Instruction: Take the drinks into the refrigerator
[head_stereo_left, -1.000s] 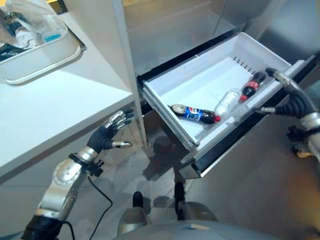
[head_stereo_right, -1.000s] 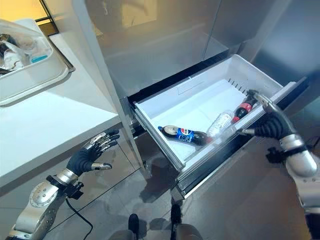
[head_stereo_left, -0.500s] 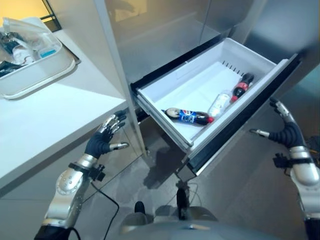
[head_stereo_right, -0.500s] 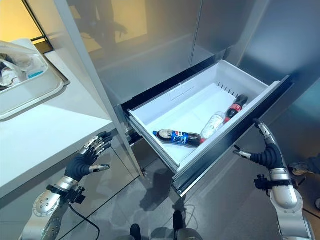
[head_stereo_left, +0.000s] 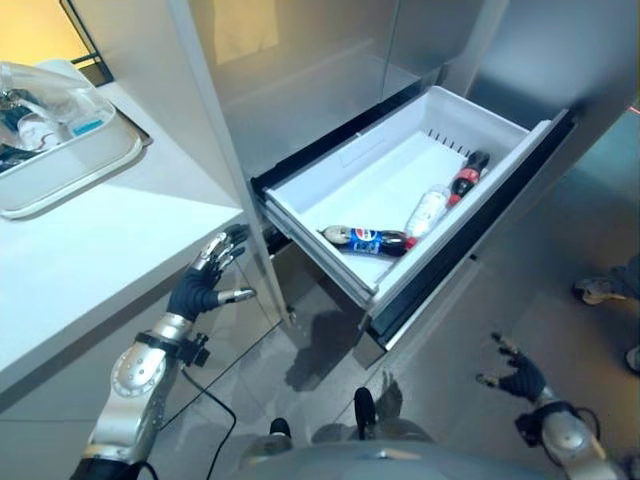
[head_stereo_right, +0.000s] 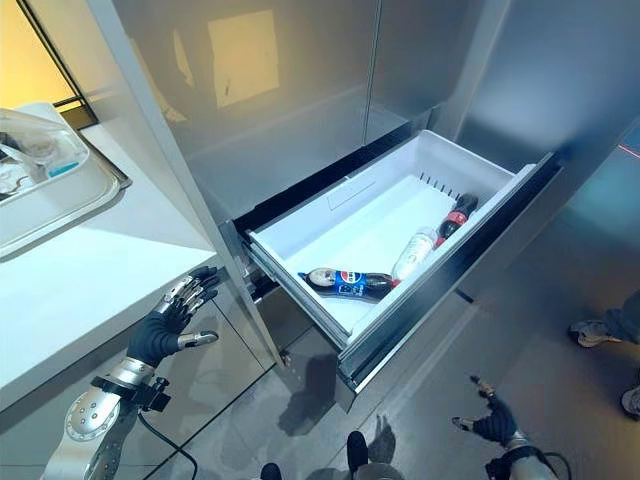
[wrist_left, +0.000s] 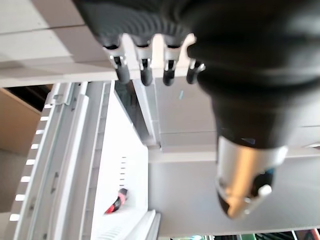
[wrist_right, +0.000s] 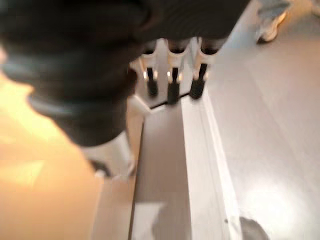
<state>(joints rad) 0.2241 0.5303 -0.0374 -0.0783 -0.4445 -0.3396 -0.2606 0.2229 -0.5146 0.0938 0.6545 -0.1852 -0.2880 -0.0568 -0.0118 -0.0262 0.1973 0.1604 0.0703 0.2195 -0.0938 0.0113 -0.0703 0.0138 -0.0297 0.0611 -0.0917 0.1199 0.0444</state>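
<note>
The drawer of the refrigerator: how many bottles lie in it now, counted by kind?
In the open drawer:
Dark cola bottle with blue label: 1
Clear bottle: 1
Dark cola bottle with red label: 1
Total: 3 bottles, all lying on their sides.

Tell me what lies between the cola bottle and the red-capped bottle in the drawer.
A clear plastic bottle lies between the cola bottle and the red-capped bottle on the floor of the open drawer, as the left eye view shows.
</note>
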